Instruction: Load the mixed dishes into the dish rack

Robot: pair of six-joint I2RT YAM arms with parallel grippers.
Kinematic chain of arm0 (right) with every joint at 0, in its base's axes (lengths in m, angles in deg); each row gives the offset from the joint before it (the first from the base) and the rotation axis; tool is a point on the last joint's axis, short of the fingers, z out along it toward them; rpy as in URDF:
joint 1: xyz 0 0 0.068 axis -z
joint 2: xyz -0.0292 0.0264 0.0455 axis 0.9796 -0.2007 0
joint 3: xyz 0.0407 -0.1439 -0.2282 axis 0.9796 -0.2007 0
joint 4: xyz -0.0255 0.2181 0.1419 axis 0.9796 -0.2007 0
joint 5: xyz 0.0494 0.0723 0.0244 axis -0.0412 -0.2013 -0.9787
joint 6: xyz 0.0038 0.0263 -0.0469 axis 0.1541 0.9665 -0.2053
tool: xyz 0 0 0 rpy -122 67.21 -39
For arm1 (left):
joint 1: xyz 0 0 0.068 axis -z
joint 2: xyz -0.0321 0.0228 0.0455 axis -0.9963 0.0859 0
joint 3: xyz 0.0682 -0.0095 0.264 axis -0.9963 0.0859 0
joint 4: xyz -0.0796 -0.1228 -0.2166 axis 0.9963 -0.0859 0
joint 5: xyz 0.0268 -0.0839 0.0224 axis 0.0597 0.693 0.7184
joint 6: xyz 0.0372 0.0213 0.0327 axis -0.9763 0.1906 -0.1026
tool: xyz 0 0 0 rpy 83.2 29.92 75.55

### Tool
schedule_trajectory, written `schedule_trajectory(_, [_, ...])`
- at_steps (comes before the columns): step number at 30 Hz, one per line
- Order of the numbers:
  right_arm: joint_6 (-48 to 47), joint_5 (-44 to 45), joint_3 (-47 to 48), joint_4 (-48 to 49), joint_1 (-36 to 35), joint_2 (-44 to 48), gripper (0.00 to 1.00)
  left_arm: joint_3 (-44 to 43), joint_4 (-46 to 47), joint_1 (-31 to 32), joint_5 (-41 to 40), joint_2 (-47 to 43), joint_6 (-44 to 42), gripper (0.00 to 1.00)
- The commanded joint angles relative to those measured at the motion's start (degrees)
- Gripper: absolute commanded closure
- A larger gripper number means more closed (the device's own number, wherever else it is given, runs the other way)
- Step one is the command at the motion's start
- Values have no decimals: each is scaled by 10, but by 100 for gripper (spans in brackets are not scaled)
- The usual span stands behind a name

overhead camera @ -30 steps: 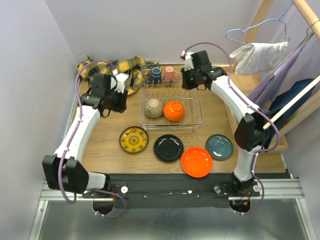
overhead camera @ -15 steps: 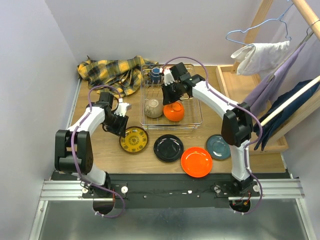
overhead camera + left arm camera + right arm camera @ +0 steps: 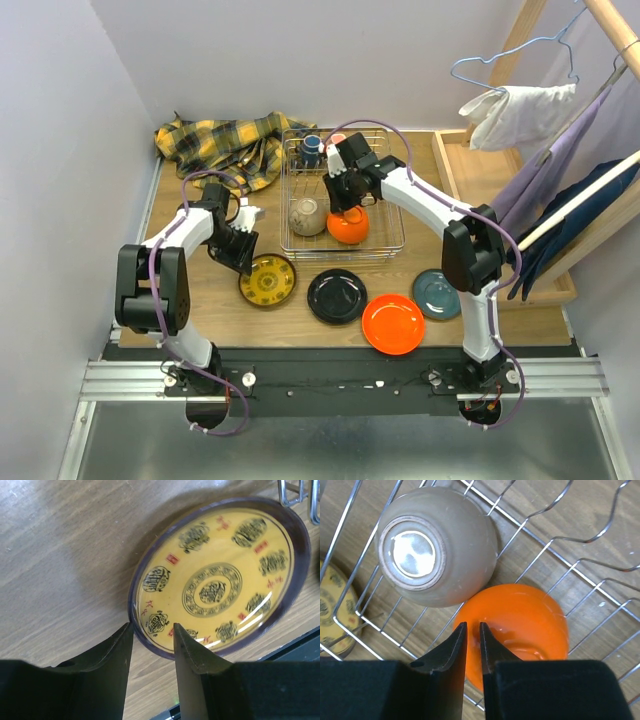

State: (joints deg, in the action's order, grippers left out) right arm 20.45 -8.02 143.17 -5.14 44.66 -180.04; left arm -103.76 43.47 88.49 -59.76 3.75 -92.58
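A yellow patterned plate (image 3: pixel 268 279) (image 3: pixel 215 587) lies on the table in front of the dish rack (image 3: pixel 399 215). My left gripper (image 3: pixel 247 266) (image 3: pixel 151 626) is open at its left edge, one finger over the plate and the other outside the rim. To its right lie a black plate (image 3: pixel 336 296), an orange plate (image 3: pixel 393 323) and a teal plate (image 3: pixel 439 293). In the rack, a beige bowl (image 3: pixel 308 216) (image 3: pixel 435 545) and an orange bowl (image 3: pixel 348 228) (image 3: pixel 520 620) sit upside down. My right gripper (image 3: pixel 345 200) (image 3: pixel 472 625) hangs over the orange bowl, jaws a narrow gap apart, empty.
A blue cup (image 3: pixel 312 148) stands at the back of the rack, the right arm crossing beside it. A yellow plaid cloth (image 3: pixel 225 140) lies behind the left arm. A wooden frame (image 3: pixel 455 160) with hanging clothes and a hanger stands at the right.
My right gripper swung from the rack's back right corner to above the orange bowl. My left gripper came forward and down from beside the cloth to the yellow plate's rim.
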Motion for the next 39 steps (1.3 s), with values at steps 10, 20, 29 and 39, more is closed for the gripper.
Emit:
schedule_trajectory(10, [-23,48,-2,-40,7,13,73,-35,-2,-5,-13,11,27,60])
schedule_trajectory(20, [-15,58,2,-33,6,23,72,-50,-21,-5,-15,27,18,59])
schedule_trajectory(29, [-23,71,-9,-26,6,41,69,-55,-23,-4,-9,65,19,60])
schedule_trajectory(39, [-37,57,3,-22,6,72,67,-105,-84,-5,56,49,-7,100])
